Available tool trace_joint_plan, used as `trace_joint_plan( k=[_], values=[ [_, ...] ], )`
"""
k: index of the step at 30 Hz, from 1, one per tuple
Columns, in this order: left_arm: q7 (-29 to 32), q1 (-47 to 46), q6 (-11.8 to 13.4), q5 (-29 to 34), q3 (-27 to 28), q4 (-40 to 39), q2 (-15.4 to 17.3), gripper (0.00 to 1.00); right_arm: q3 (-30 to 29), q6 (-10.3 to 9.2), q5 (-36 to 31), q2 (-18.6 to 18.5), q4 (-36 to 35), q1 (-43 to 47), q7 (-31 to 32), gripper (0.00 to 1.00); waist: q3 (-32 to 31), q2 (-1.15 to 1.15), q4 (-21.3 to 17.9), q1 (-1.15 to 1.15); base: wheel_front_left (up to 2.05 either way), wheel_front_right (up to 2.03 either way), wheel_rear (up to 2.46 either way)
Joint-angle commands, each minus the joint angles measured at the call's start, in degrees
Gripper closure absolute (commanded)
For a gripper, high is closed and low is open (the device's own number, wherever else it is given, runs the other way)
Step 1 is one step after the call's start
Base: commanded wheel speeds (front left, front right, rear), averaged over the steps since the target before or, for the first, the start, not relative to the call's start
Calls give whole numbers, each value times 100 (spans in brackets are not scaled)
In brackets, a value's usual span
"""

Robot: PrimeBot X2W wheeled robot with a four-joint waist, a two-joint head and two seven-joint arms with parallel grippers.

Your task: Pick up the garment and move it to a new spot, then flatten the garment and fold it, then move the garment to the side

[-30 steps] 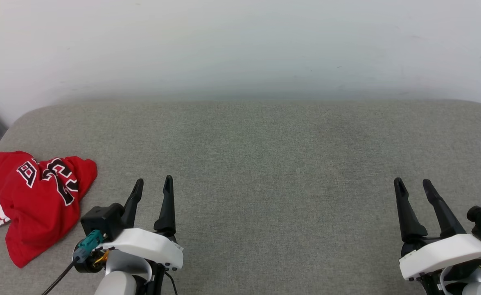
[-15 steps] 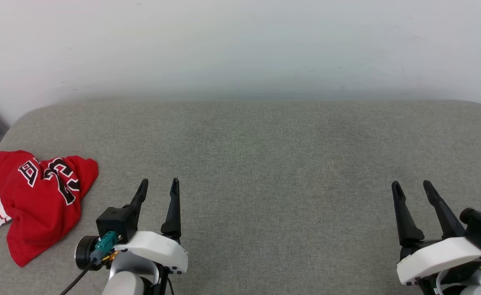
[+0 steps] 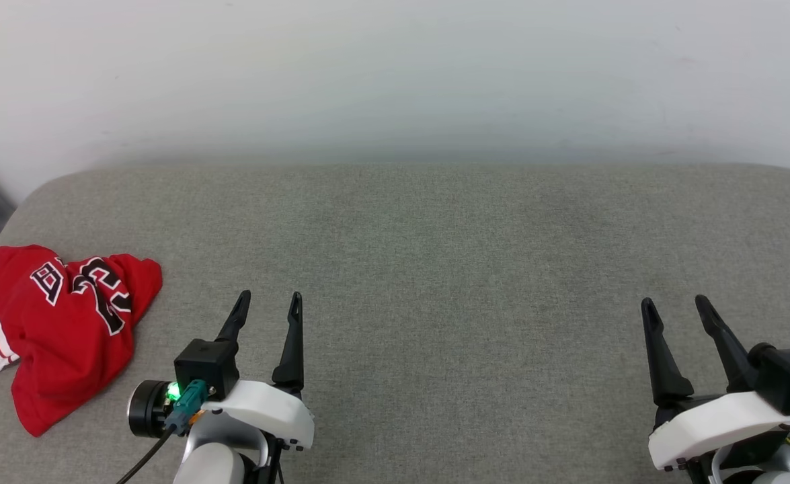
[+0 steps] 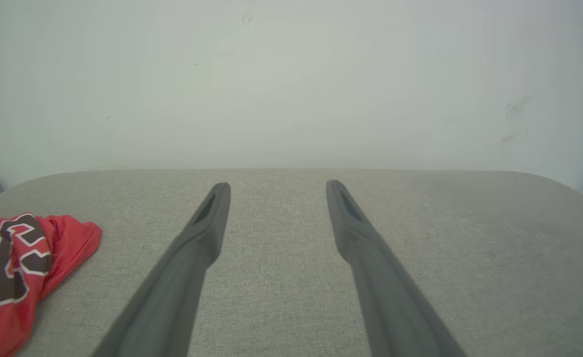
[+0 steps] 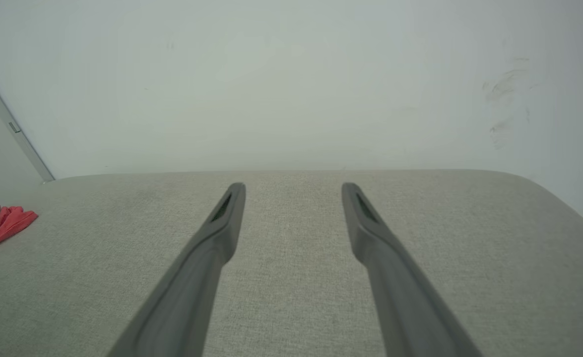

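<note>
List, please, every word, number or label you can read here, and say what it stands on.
"B": a black, white-outlined letter on the crumpled red shirt.
Larger black figures beside it on the same shirt are folded into creases and cannot be read for certain.
No other text is legible.

Bright red all over the garment [image 3: 65, 336], with black lettering outlined in white, and a white sleeve with thin red stripes at its edge. Under the garment, the padded surface [image 3: 435, 255] is a flecked grey weave. Beyond it the wall [image 3: 395, 74] is plain off-white with faint dark smudges. The left gripper [image 3: 270, 296] and right gripper [image 3: 674, 301] have black fingers [image 3: 292, 343] and white casings. A green light [image 3: 173, 390] glows by a teal plug [image 3: 189, 396].
</note>
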Motion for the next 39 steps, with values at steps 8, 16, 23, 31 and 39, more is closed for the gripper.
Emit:
trace_joint_plan(
  k=[8,16,23,31,39],
  values=[
    [-112,-44,-71,108,43,102,-63,0,-41,-2,-239,54,-83,92,-53,0,12,0,11,0,0,0,0],
    [-194,-55,-148,189,54,209,-109,0,-81,-2,-442,79,-92,106,-101,0,14,0,29,0,0,0,0],
    [-191,-40,-180,27,93,274,-126,0,-105,-2,-343,88,-14,100,-112,0,3,0,43,0,0,0,0],
    [-191,-55,-149,-118,94,304,-138,0,-136,-2,-322,92,56,60,-118,0,8,0,110,0,0,0,0],
    [-191,-123,-84,-236,150,275,-139,0,-113,-2,-347,67,6,-9,-97,0,51,0,432,0,0,0,0]
  ],
)
